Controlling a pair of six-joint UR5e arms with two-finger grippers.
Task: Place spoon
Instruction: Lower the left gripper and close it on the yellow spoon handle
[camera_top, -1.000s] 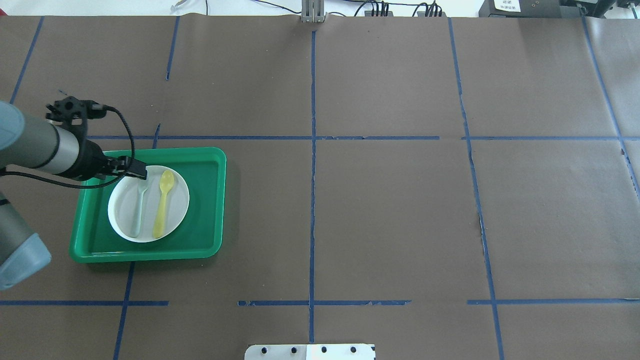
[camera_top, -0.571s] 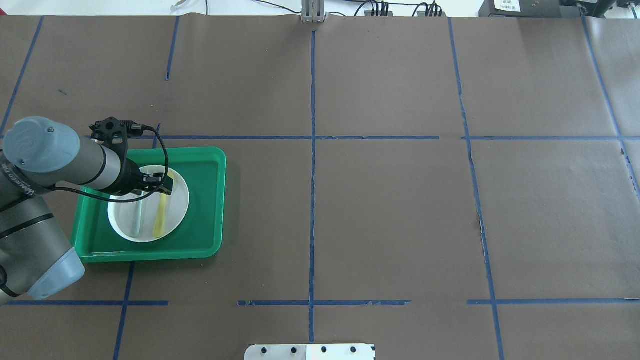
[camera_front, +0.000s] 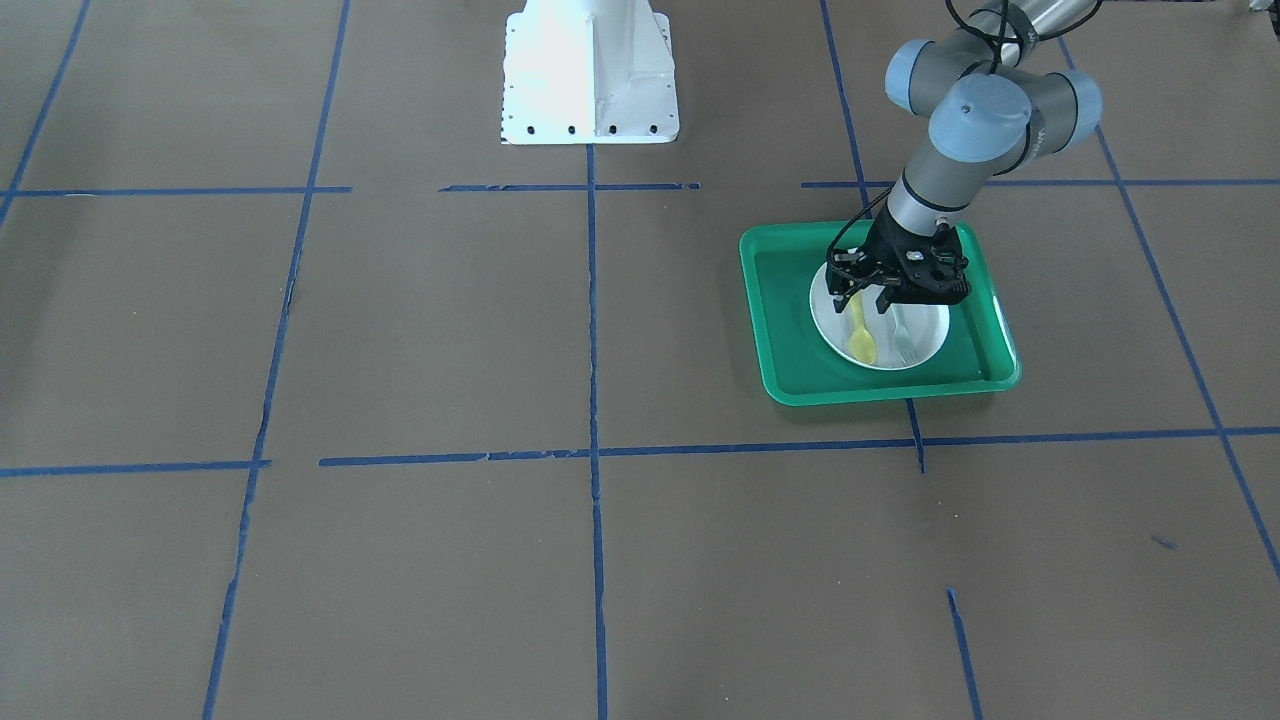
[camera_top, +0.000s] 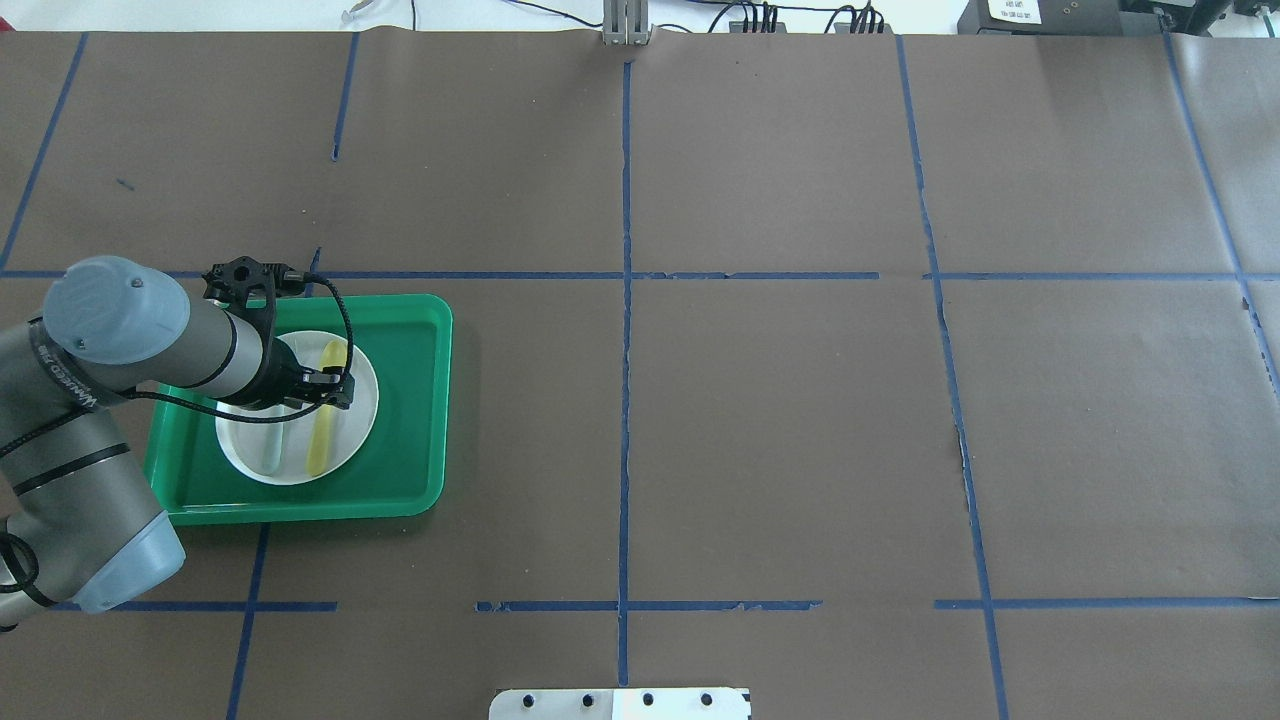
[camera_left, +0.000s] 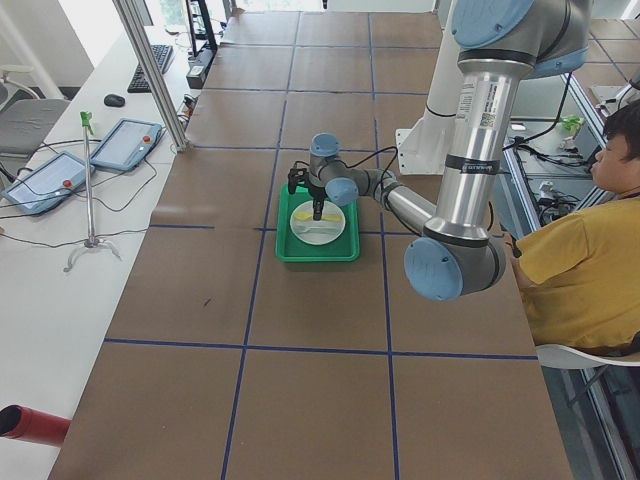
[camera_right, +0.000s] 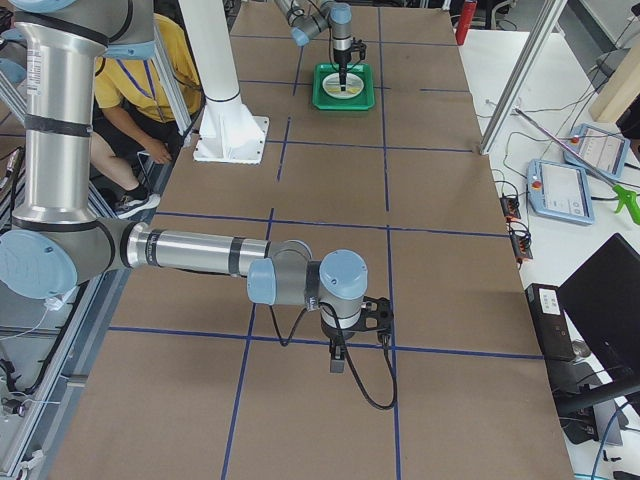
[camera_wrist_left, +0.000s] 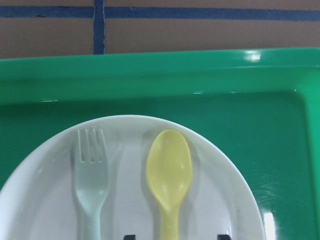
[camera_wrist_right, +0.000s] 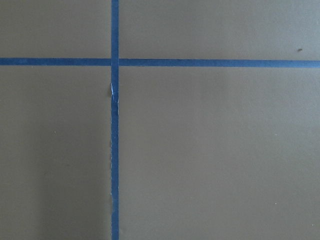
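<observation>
The pale-yellow spoon (camera_top: 322, 436) lies on a white plate (camera_top: 359, 415) inside a green tray (camera_top: 412, 400), to the right of a pale grey-green fork (camera_top: 272, 450). My left gripper (camera_top: 326, 390) is open and low over the plate, its fingers on either side of the spoon's handle. In the left wrist view the spoon (camera_wrist_left: 169, 167) lies between the two fingertips at the bottom edge, and the fork (camera_wrist_left: 91, 175) lies to its left. The front view shows the left gripper (camera_front: 868, 306) above the spoon (camera_front: 862, 342). My right gripper (camera_right: 337, 362) shows only in the exterior right view, where it hangs above the table, and I cannot tell its state.
The tray (camera_front: 790, 345) sits at the table's left, one square from the robot's white base (camera_front: 590, 70). Brown paper with blue tape lines covers the table. The right wrist view shows only paper and tape. A seated person in yellow (camera_left: 580, 270) is beside the table.
My left gripper has moved right from above the fork's head to over the spoon's handle, and the arm has swung further in over the tray. Spoon and fork have not moved.
</observation>
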